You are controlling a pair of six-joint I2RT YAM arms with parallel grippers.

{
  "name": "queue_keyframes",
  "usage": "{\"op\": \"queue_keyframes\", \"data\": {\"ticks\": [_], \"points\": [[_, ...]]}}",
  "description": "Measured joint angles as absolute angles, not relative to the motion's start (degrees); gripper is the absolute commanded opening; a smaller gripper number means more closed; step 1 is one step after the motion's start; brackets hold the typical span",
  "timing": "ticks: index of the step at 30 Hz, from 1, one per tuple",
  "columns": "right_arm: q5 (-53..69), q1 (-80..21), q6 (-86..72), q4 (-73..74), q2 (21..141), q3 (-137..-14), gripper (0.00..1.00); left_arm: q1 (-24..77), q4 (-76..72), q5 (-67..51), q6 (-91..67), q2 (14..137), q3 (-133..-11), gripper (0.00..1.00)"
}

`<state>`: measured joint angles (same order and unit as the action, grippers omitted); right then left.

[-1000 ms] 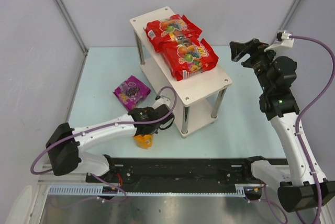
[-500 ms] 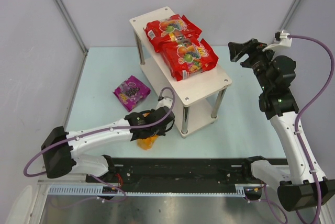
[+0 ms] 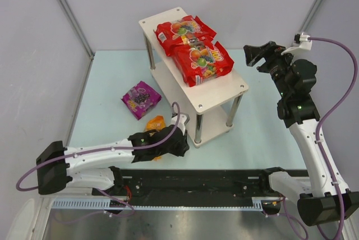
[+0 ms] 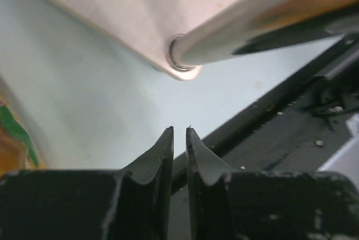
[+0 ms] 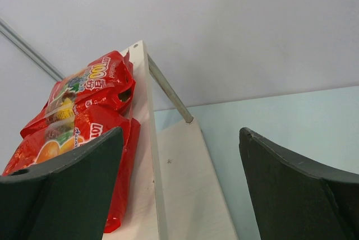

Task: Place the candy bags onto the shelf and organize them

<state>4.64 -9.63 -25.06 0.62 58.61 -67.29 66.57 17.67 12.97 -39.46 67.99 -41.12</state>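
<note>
Two red candy bags (image 3: 185,31) (image 3: 203,60) lie on the top board of the shelf (image 3: 235,86). The purple bag (image 3: 141,98) lies on the table left of the shelf. The orange-yellow bag (image 3: 155,123) lies on the table beside the left arm, partly hidden by it. My left gripper (image 3: 184,146) is low at the shelf's front leg (image 4: 235,44), shut with nothing between its tips (image 4: 179,130); the orange bag's edge (image 4: 8,144) shows to its left. My right gripper (image 3: 252,55) is open and empty, raised right of the shelf, facing the red bags (image 5: 84,83).
A black rail (image 3: 224,181) runs along the near table edge, close to the left gripper. Grey walls and metal posts (image 3: 67,10) enclose the table. The shelf's lower board (image 5: 179,195) shows bare in the right wrist view.
The left arm has swung toward the near edge and right, up to the shelf's front leg. The orange-yellow bag now shows on the arm's far side. The right arm is almost unmoved.
</note>
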Motion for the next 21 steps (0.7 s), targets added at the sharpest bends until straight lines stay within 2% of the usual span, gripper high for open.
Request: {"op": "queue_keyframes", "data": {"ticks": [1,2,3,5,8,15,21], "points": [[4.8,-9.63,-25.12,0.62,58.63,-67.29,0.88,67.16,17.19,13.1,-39.72,66.96,-41.15,0.19],[4.91,-9.63,-25.28,0.62,58.65,-67.29,0.88,67.64,17.17,13.3,-40.07,65.56,-41.17,0.25],[4.99,-9.63,-25.34,0.62,58.67,-67.29,0.88,67.94,17.41,13.61,-40.21,63.92,-41.28,0.35],[5.04,-9.63,-25.47,0.62,58.72,-67.29,0.88,68.38,18.74,15.35,-40.49,59.99,-42.0,0.68],[5.04,-9.63,-25.5,0.62,58.72,-67.29,0.88,68.4,22.22,20.34,-41.6,52.73,-43.62,0.85],[5.23,-9.63,-25.52,0.62,58.87,-67.29,0.88,61.73,36.23,32.73,-52.27,36.86,-43.24,0.83],[5.45,-9.63,-25.52,0.64,58.94,-67.29,0.88,59.11,53.17,40.82,-65.01,37.06,-43.09,0.83]]}}
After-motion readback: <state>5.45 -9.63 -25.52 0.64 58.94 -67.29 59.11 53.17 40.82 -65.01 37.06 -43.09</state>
